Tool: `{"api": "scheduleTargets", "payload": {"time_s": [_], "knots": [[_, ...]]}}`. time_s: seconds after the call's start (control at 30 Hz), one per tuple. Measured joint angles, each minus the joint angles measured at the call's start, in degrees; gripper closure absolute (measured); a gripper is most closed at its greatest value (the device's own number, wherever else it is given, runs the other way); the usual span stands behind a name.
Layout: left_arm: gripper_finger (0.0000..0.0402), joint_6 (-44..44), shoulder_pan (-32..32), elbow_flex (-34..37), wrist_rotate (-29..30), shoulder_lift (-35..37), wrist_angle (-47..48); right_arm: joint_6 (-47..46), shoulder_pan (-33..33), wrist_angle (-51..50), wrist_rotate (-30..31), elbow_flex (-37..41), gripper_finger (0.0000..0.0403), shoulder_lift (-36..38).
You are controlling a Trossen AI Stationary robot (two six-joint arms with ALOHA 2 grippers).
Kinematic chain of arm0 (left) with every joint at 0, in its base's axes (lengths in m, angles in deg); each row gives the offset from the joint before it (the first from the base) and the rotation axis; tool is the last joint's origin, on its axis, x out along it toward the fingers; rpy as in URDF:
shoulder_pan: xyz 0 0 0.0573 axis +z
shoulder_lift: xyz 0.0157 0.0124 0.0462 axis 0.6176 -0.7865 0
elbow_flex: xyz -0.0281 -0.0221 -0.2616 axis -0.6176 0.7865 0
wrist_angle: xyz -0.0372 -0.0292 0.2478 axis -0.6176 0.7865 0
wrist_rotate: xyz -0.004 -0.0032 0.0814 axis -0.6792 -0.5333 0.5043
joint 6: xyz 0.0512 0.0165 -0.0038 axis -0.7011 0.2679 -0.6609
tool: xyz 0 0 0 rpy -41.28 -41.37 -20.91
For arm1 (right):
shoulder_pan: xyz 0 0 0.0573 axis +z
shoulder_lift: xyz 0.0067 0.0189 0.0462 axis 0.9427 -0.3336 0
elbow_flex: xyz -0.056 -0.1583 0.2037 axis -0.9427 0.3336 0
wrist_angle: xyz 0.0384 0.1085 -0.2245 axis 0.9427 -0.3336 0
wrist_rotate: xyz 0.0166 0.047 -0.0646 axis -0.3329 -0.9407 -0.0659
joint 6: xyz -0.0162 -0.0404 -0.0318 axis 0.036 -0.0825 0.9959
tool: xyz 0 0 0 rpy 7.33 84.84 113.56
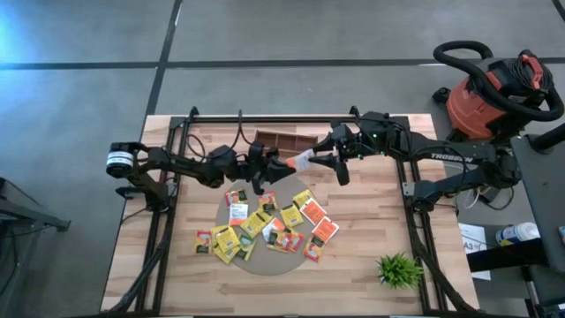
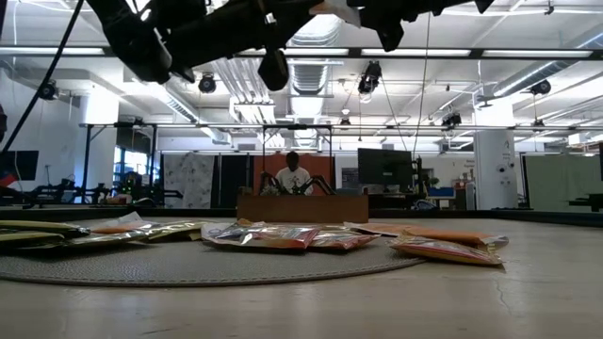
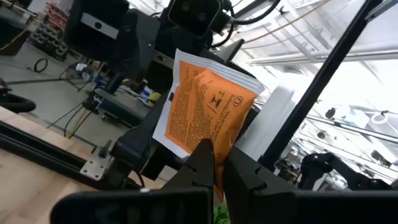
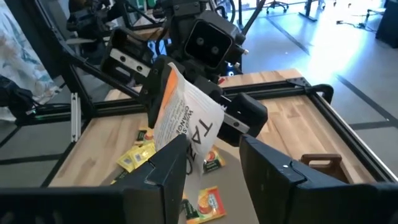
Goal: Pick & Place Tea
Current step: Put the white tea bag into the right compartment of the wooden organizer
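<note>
An orange tea packet with a white border (image 1: 303, 159) hangs in the air above the table's far middle, between my two grippers. My left gripper (image 1: 287, 163) comes from the table's left and is shut on it. My right gripper (image 1: 323, 161) comes from the right and stands open, its two fingers on either side of the packet's free end (image 4: 183, 115). Several more tea packets (image 1: 265, 225), yellow, orange and white, lie flat on a round grey mat (image 1: 231, 256). The brown wooden divided tray (image 1: 282, 140) rests at the far edge. My left gripper pinches the packet by one corner (image 3: 214, 142) between its two fingers (image 3: 202, 163). The fingers come about level from the table's left, slanting a little upward. The packet stands out beyond the fingertips, lifted clear of the table. Whether my right gripper (image 4: 214, 149) touches the packet cannot be told.
A small green plant (image 1: 397, 269) stands at the near right corner. A black frame (image 1: 181, 177) runs along the table's sides. A red and black vacuum cleaner (image 1: 494, 88) stands on the floor beyond the far right corner. A person (image 2: 294, 177) sits far behind the table.
</note>
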Motion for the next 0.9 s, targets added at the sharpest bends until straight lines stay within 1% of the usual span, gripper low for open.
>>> {"api": "scheduleTargets", "payload": {"time_s": [0.17,0.3,0.5,0.67,0.8,0.9], "knots": [[0.0388,-0.31,0.32,0.13,-0.19,0.00,0.28,-0.04,-0.02,-0.04,-0.82,0.00,0.0265,-0.01],[0.0388,-1.01,0.40,0.12,-0.10,0.00,0.58,-0.52,0.00,-0.44,-1.31,0.00,0.0282,-0.11],[0.0387,-2.59,0.47,-0.41,0.72,0.00,2.01,-0.68,0.00,-1.50,-1.33,0.00,0.0330,-0.13],[0.0384,-2.42,0.47,-0.98,5.80,0.00,4.41,-0.68,-0.02,-1.51,-1.29,0.00,0.0382,-0.13],[0.0353,-0.80,0.51,-1.25,10.03,0.00,8.52,-0.65,-0.10,-1.62,-0.30,0.00,0.0393,-0.13],[0.0318,0.64,0.51,-1.04,12.55,0.04,11.23,-0.27,-0.55,-2.22,2.65,0.00,0.0394,-0.17]]}}
